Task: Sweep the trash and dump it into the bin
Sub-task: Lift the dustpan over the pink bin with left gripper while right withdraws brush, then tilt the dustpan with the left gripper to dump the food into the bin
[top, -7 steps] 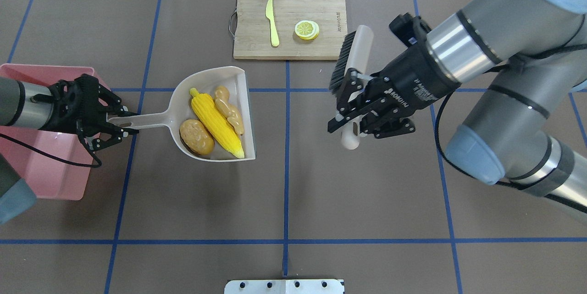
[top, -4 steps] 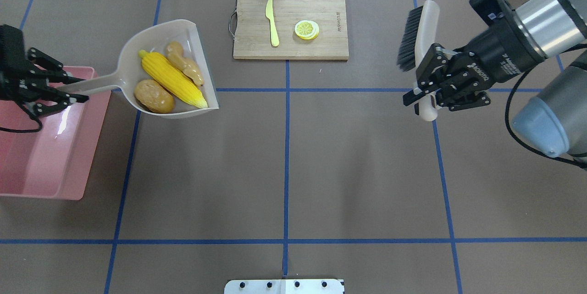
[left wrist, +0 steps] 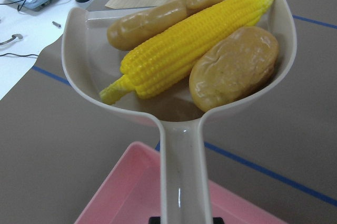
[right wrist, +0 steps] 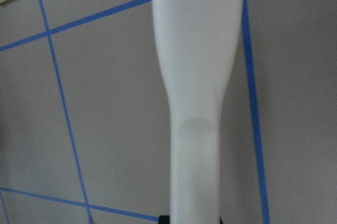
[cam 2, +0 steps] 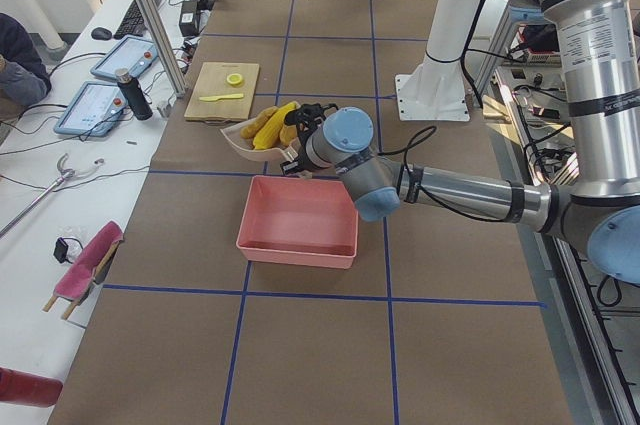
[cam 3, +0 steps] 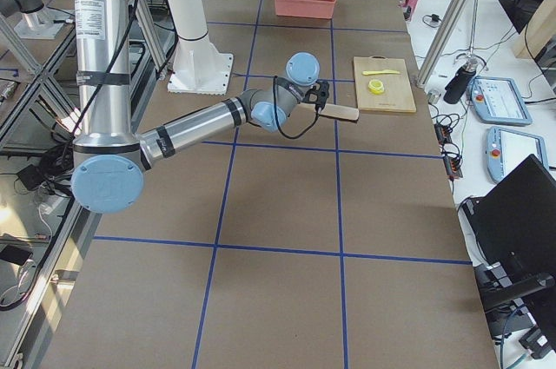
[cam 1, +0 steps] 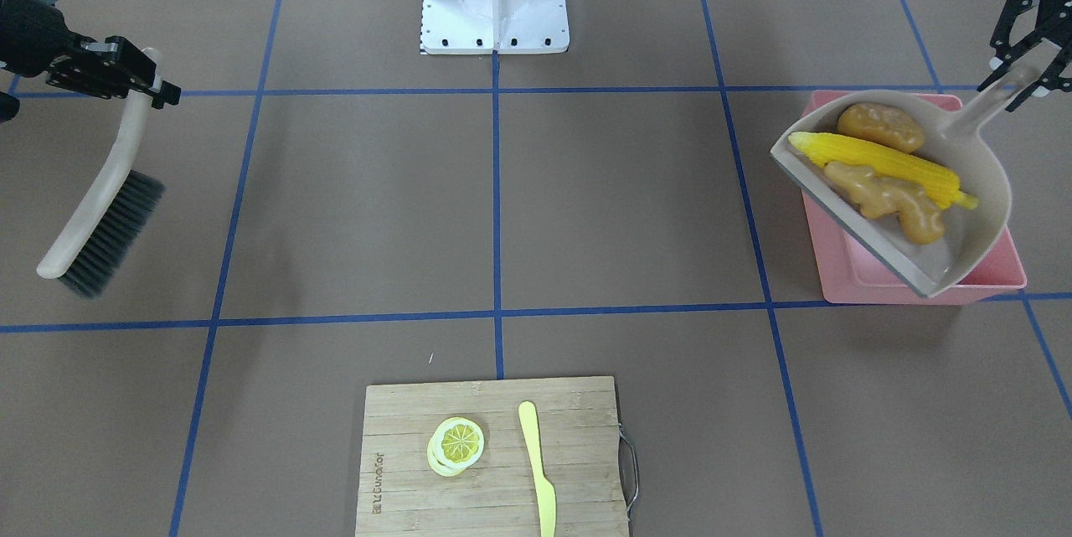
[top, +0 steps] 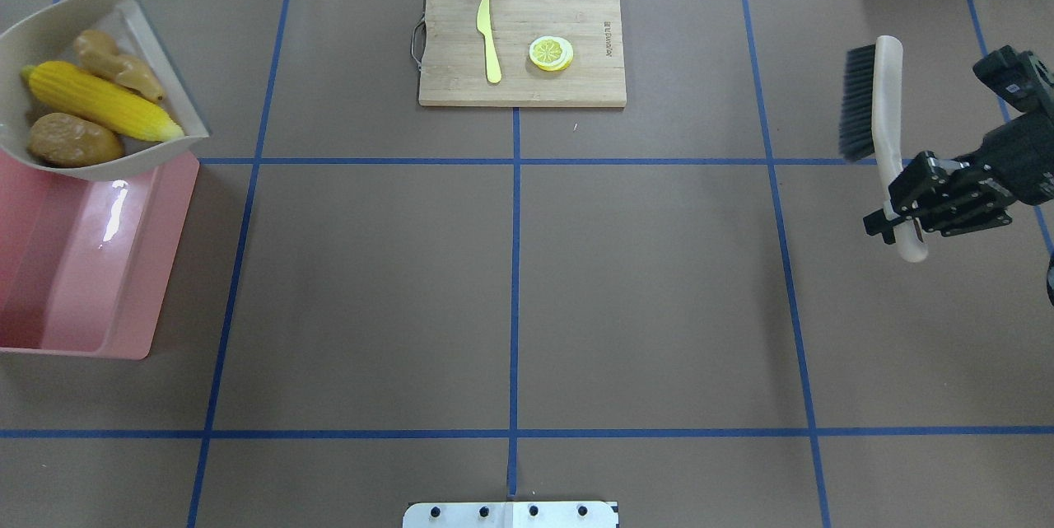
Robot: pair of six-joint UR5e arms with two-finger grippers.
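Observation:
My left gripper [cam 1: 1023,59] is shut on the handle of the translucent white dustpan [cam 1: 988,210]. It holds the pan roughly level above the far end of the pink bin [cam 1: 837,273]. In the pan lie the yellow corn cob [cam 1: 879,162], the tan ginger-like root [cam 1: 888,202] and the brown potato [cam 1: 879,126]. The overhead view shows the pan [top: 49,17] over the bin [top: 99,264], with the left gripper off its left edge. My right gripper [top: 906,211] is shut on the handle of a brush [top: 874,100], held in the air at the far right.
A wooden cutting board [top: 543,75] lies at the back centre with a pale yellow knife [top: 488,38] and a lemon slice [top: 551,53] on it. The robot's base plate [cam 1: 494,26] stands at the near middle edge.
My left gripper has lifted the loaded dustpan and carried it left and back, over the bin. My right gripper has carried the brush out to the right.

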